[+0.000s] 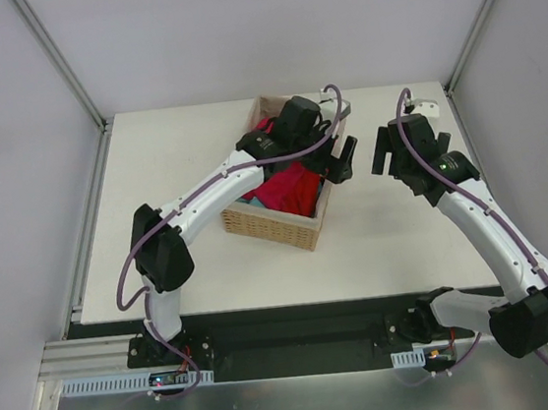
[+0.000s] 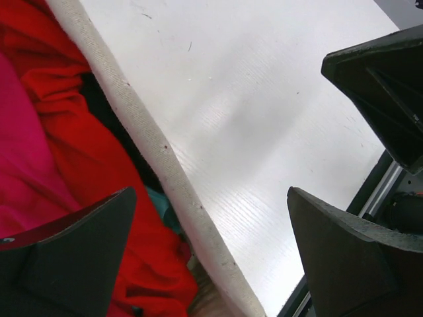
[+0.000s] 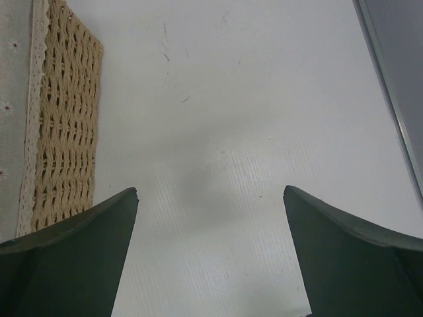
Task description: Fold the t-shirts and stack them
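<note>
The white table [image 1: 202, 287] in front of me, faintly grained and lightly scuffed, carries a woven wicker basket [image 1: 272, 227] with a pale cloth lining [image 2: 165, 158], which sits towards the far edge near the middle, turned at a slant to the table's sides.

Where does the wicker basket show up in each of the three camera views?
Top external: wicker basket mid-picture, under the left arm.
Left wrist: its cloth-lined rim runs diagonally, t-shirts on its left.
Right wrist: its woven wall at the left edge.
Shared landmark: the white table.
</note>
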Robot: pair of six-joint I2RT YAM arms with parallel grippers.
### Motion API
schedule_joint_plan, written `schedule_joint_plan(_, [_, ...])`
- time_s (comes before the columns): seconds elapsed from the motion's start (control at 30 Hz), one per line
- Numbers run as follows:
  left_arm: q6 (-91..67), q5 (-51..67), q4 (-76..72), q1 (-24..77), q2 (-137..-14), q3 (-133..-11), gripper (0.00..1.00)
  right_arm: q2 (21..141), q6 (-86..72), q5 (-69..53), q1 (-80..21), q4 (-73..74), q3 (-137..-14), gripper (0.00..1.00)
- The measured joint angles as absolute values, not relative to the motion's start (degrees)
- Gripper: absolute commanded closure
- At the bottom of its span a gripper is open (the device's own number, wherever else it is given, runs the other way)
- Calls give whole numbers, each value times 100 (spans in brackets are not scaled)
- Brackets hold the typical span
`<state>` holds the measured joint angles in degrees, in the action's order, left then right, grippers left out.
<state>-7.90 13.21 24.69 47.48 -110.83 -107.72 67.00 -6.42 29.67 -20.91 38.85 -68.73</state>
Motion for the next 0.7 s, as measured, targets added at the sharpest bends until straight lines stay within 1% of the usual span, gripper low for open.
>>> schedule_joint_plan(0.3, [-823,1188,2486,4757,-11607,-10932,1,6702,-644,3035,-2091,3887,-6871,3])
schedule_joint_plan(0.37, [-834,1090,2541,4757,-11799,-10947,3,6702,-644,3061,-2091,3889,-6871,3])
schedule_joint_plan(0.43, [-838,947,2644,4759,-11977,-10975,9,6698,-646,3068,-2091,3889,-6871,3])
schedule_joint_plan(0.47, [-847,873,2707,4759,-12075,-11024,20,6696,-650,3068,-2091,3892,-6871,3])
schedule_joint_plan(0.5, [-856,805,2764,4759,-12167,-11080,27,6692,-657,3068,-2091,3892,-6866,4])
schedule_joint_plan(0.53, [-880,720,2814,4759,-12243,-11131,39,6689,-659,3070,-2091,3894,-6866,3])
schedule_joint_plan(0.57, [-917,668,2869,4759,-12283,-11174,81,6687,-661,3068,-2091,3896,-6864,3])
schedule_joint_plan(0.6, [-934,624,2910,4759,-12293,-11207,100,6687,-663,3068,-2091,3898,-6864,3])
schedule_joint_plan(0.67, [-1162,473,2982,4792,-12293,-11277,100,6687,-670,3068,-2091,3909,-6864,3])
schedule_joint_plan(0.7, [-1337,169,3181,4880,-12293,-11332,100,6687,-676,3065,-2091,3911,-6864,3])
